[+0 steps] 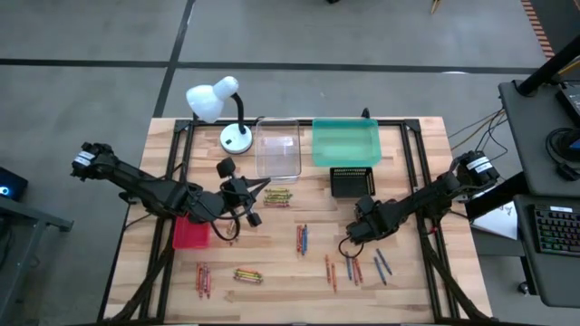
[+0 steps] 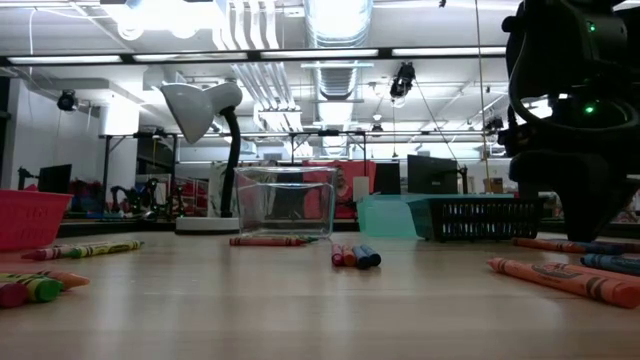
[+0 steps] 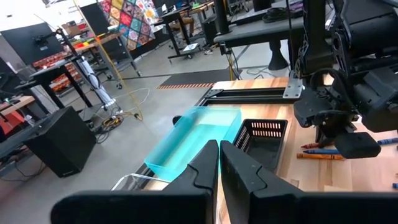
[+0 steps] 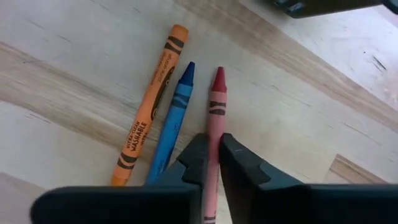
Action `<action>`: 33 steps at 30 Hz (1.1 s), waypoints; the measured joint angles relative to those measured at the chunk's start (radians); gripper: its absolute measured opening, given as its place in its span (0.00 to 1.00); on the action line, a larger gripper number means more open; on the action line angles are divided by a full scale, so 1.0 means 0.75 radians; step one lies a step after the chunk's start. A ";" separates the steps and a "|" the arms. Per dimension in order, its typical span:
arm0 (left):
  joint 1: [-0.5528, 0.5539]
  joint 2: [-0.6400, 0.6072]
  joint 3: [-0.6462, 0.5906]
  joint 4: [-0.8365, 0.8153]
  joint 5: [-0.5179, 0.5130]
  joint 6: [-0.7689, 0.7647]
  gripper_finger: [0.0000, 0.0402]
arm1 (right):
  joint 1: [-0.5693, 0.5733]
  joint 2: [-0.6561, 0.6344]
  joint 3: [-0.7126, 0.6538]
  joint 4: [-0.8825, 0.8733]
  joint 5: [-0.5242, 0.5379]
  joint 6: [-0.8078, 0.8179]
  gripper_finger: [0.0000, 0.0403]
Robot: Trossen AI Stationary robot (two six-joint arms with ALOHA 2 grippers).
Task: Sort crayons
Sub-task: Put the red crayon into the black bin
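Nearest the lens, in the right wrist view, a red crayon was pinched between the two dark fingers of the right gripper, with a blue crayon just beside it and an orange crayon beyond that, all three lying on the wooden table. In the high view, the right gripper was seen lowered at the lower right of centre, over a cluster of crayons. Other crayons were scattered in small groups across the lower half of the frame: one group at centre, one at lower centre-left, one further left, and one just below the clear tray. The left gripper was held clenched and empty left of centre, near a red tray. A teal tray was set at upper centre-right, beside the clear one, with a black basket just below it. A white desk lamp was placed at the upper left of the table.
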 joint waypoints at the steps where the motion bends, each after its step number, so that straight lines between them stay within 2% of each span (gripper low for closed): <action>1: 0.000 0.000 0.000 0.000 0.000 0.000 0.00 | 0.000 0.000 0.000 -0.003 0.001 -0.002 0.04; 9: -0.012 -0.001 0.000 -0.001 0.001 -0.023 0.00 | -0.001 -0.007 0.005 -0.097 0.006 -0.002 0.02; 14: -0.012 -0.001 0.000 -0.001 0.002 -0.035 0.00 | -0.001 -0.063 0.046 -0.162 -0.058 -0.066 0.02; 24: -0.012 -0.001 0.000 0.003 0.047 -0.041 0.00 | -0.001 -0.332 0.181 -0.252 -0.058 -0.254 0.02; 33: -0.012 -0.001 0.000 0.006 0.047 -0.041 0.00 | -0.050 -0.504 0.227 -0.211 0.156 -0.360 0.02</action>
